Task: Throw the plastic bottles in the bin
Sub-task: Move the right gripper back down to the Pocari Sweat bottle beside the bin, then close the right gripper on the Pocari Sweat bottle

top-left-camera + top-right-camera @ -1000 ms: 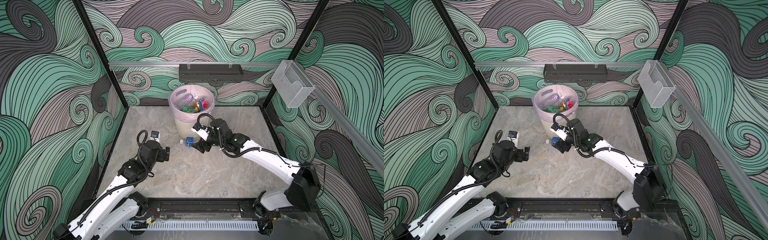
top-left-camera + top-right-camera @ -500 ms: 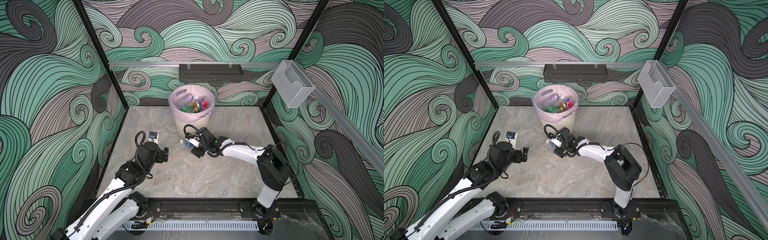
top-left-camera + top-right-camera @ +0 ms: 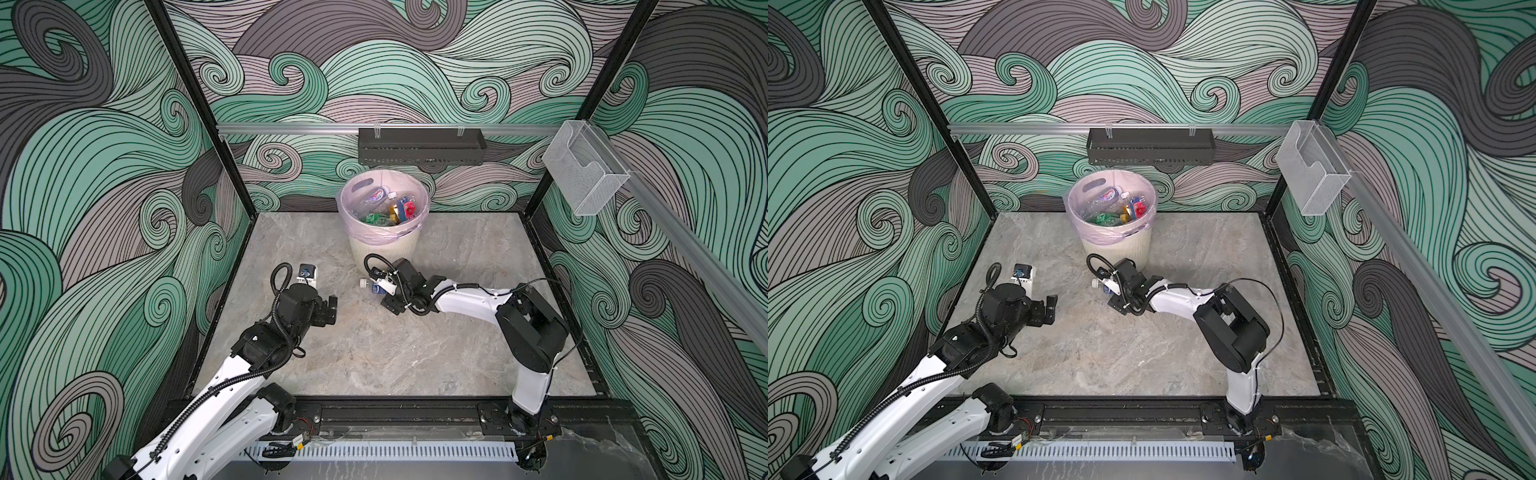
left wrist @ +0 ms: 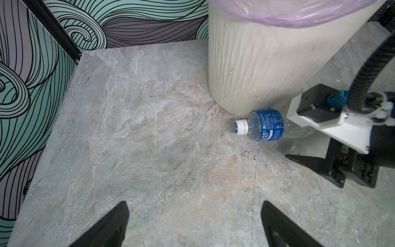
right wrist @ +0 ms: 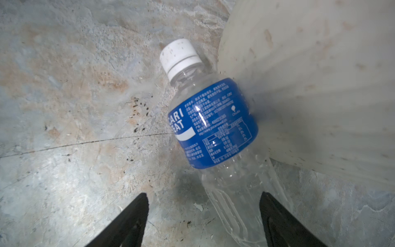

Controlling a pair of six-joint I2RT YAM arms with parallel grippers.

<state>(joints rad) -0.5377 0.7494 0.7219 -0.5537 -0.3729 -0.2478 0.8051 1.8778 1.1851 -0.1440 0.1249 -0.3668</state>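
One bottle [image 4: 265,125] lies on its side on the surface [image 4: 149,149], its labelled body touching the foot of the bin [image 4: 256,64] and its white cap pointing away along the bin's base. The right gripper [image 5: 204,195] is down beside the bin with its jaws spread to either side of the bottle's clear lower body, pinching nothing yet. The left gripper [image 4: 194,203] hangs well clear of the bin, wide apart and empty. The bottle looks empty and light, with thin, slick walls that will probably buckle and roll under a squeeze. The firmer band at the blue label looks the better hold, though the bin's wall crowds one side. The count: one bottle on the surface, one bin and two grippers. Inside the bin [image 3: 384,249] lies a heap of green, blue-labelled and red pieces, too tangled to number.
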